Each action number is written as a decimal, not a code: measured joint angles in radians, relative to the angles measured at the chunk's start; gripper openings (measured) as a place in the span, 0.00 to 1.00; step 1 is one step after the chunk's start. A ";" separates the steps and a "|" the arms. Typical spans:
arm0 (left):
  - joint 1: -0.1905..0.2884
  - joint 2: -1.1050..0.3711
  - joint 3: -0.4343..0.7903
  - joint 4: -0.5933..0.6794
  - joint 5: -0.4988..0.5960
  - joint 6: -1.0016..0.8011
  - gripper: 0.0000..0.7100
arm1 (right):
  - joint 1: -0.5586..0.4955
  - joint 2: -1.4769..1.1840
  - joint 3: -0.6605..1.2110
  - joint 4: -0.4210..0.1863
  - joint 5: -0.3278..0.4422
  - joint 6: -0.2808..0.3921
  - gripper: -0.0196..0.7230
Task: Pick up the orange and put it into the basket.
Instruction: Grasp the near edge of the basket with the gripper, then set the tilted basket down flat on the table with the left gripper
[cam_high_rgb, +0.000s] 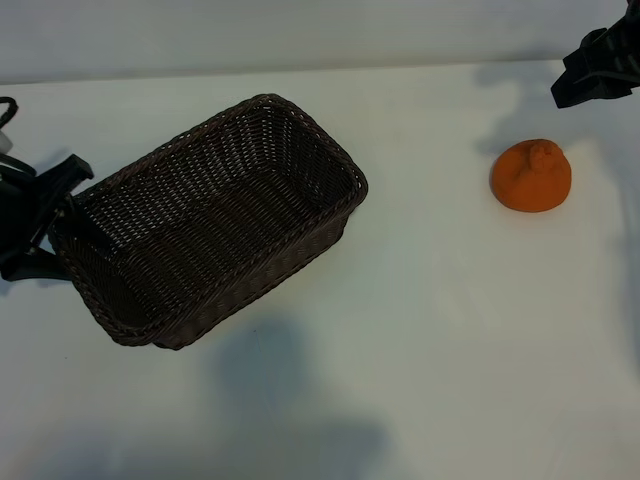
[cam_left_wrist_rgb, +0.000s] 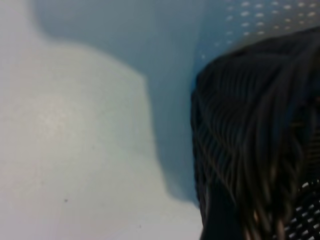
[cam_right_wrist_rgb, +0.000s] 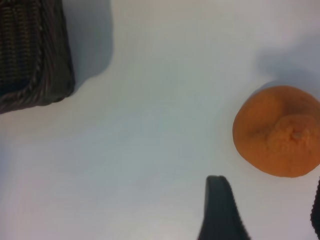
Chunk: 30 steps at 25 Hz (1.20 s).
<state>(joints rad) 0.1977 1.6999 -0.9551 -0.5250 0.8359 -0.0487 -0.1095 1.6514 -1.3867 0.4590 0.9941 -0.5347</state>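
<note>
Though nothing here carries a brand, label or readable writing, the plain white tabletop (cam_high_rgb: 430, 330) shows each thing clearly enough. The orange (cam_high_rgb: 531, 176) sits on the tabletop toward the right side of the exterior view, its knobby bump up, well apart from the basket (cam_high_rgb: 205, 222), which lies slanted at the left with nothing inside. The right gripper (cam_high_rgb: 598, 70) is cut off by the upper right corner of that view, near the orange but not touching it; in its wrist view the fingers (cam_right_wrist_rgb: 220, 210) stand apart and hold nothing, one dark tip just beside the orange (cam_right_wrist_rgb: 278, 131) and the other only a sliver at the frame's edge. The left gripper (cam_high_rgb: 45, 215) is at the basket's left end, partly cut off by the frame; its fingers are spread on either side of the rim there, and whether they press on the weave cannot be told. The left wrist view is blurred, giving only dark wicker (cam_left_wrist_rgb: 255, 145) close up and shadowed tabletop.
</note>
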 joint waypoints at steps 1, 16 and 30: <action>0.000 0.008 0.000 0.000 -0.005 -0.001 0.71 | 0.000 0.000 0.000 0.000 0.000 0.000 0.61; 0.000 0.083 0.056 -0.040 -0.117 0.125 0.23 | 0.000 0.000 0.000 0.000 0.000 0.000 0.61; 0.000 0.082 -0.176 -0.046 0.196 0.140 0.23 | 0.000 0.000 0.000 0.000 -0.001 0.000 0.61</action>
<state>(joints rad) 0.1977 1.7815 -1.1315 -0.5713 1.0321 0.0917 -0.1095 1.6514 -1.3867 0.4590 0.9933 -0.5347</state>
